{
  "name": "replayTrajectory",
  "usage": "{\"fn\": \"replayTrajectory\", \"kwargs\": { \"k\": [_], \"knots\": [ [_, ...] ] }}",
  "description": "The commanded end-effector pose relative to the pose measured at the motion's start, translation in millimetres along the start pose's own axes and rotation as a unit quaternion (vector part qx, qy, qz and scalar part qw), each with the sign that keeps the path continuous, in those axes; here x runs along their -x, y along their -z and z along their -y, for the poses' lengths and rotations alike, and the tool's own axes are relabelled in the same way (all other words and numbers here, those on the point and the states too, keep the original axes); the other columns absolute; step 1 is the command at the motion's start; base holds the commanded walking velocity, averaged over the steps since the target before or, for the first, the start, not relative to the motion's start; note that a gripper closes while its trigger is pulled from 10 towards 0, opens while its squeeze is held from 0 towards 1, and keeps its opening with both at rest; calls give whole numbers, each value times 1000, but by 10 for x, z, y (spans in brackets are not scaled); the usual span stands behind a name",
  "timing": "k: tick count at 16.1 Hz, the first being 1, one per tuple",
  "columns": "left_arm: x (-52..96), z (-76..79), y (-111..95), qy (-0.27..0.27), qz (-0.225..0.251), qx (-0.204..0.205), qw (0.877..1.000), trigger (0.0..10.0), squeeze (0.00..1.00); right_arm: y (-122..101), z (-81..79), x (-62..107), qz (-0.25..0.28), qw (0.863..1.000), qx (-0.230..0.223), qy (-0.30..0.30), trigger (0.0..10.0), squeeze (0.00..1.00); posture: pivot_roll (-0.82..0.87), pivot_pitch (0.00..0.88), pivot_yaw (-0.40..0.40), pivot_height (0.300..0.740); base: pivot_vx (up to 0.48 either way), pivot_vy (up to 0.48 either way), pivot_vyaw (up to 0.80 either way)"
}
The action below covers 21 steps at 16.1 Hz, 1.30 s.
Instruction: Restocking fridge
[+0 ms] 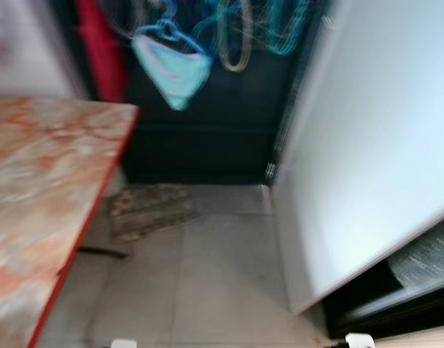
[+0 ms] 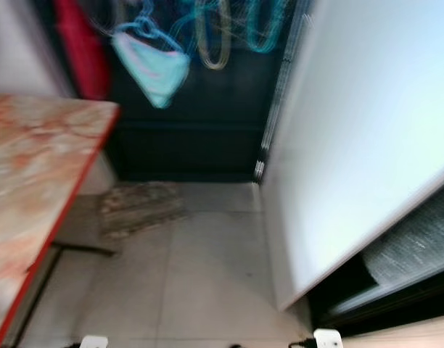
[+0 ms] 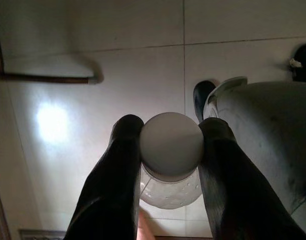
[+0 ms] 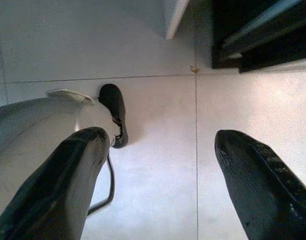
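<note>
In the left wrist view my left gripper (image 3: 171, 139) is shut on a clear bottle with a white round cap (image 3: 171, 144), held over the pale tiled floor beside my own grey leg. In the right wrist view my right gripper (image 4: 158, 165) is open with nothing between its fingers, hanging above the floor. A white panel stands on the right of the blurred head views, with a dark-framed unit beside it.
A red-edged marbled table (image 1: 40, 188) stands at the left. A small patterned mat (image 1: 149, 210) lies on the tiles ahead. Hangers and a pale cloth (image 1: 171, 69) hang against a dark back wall. Tiled floor (image 1: 207, 275) runs between table and white panel.
</note>
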<state>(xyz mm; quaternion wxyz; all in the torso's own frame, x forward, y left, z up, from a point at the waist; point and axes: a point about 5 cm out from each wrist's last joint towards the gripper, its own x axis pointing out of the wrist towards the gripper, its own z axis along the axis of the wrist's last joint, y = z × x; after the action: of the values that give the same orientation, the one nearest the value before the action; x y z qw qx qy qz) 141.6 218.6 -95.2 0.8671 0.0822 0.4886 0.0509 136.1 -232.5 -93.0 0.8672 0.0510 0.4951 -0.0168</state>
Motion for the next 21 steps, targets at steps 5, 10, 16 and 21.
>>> {"fn": "replayTrajectory", "kwargs": {
  "k": [5, 10, 16, 21],
  "knots": [
    [28, -13, 128, 5, -17, -8, 1000, 10000, 0, 78, -17, 8, -7, 1000, -16, 5, 10000, 0, 54, 150, -1, 740, 0, 0, -775],
    [28, -26, 117, 7, -11, -27, 1000, 10000, 0, 109, -23, 12, -9, 1000, -20, 6, 10000, 0, 56, 127, 4, 740, 0, -76, -775],
    [29, -40, 128, 8, -16, -23, 1000, 10000, 0, 143, -22, 19, -11, 1000, -24, 10, 10000, 0, 55, 107, 10, 740, 0, -119, -775],
    [26, -27, 111, 15, -12, -25, 999, 10000, 0, 157, -18, 23, -11, 999, -28, 14, 10000, 0, 51, 103, 12, 740, 0, 0, -775]
  ]
}}
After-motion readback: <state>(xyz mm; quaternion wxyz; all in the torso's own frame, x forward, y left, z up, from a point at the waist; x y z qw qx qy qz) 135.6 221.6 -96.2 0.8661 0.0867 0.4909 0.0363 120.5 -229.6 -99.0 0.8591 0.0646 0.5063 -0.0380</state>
